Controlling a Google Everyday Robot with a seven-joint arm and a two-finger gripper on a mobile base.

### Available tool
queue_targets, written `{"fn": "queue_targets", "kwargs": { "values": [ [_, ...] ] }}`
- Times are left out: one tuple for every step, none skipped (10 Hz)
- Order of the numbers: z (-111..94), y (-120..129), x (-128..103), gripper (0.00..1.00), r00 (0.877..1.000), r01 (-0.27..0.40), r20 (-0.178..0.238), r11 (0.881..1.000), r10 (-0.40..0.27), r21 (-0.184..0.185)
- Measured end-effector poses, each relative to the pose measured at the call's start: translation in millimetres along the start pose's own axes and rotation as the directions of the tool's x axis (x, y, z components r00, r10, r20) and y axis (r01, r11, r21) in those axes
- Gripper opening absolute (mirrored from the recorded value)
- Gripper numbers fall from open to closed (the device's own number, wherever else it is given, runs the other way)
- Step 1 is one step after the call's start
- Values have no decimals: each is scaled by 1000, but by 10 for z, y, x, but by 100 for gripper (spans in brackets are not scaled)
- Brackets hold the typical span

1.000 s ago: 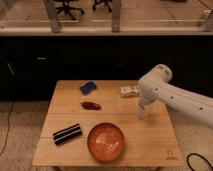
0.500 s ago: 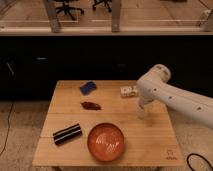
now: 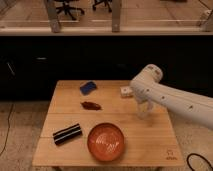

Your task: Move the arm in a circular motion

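Note:
The large glossy white arm (image 3: 170,97) reaches in from the right over the wooden table (image 3: 150,140). Its rounded joint (image 3: 149,76) is above the table's back right part. From there a segment drops down to the gripper (image 3: 143,112), which hangs well above the table's right side. The gripper is to the right of the orange bowl (image 3: 106,142) and in front of a small white object (image 3: 126,91). Nothing shows in the gripper.
On the table lie a blue object (image 3: 88,87) at the back, a dark red object (image 3: 91,105) in the middle and a black striped object (image 3: 67,133) at the front left. A dark counter with glass panels stands behind. A cable runs on the floor at the left.
The arm's rounded joint has shifted slightly to the left. The gripper has shifted slightly to the left over the table's right side. The objects have not moved.

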Motion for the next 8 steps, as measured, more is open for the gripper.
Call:
{"fn": "queue_targets", "kwargs": {
  "values": [
    [4,-14,-46,80,1000,2,0,1000,-2,2],
    [-10,-28,-118,80,1000,10,4,1000,-10,5],
    [-17,-50,-188,80,1000,18,6,1000,-18,8],
    [-17,-62,-220,80,1000,23,7,1000,-23,9],
    [-15,-67,-232,80,1000,27,6,1000,-27,10],
    [-14,-75,-269,80,1000,29,6,1000,-30,11],
    [-21,-100,-356,80,999,32,11,999,-32,11],
    [-24,-89,-384,80,999,32,14,999,-33,9]
  ]
}}
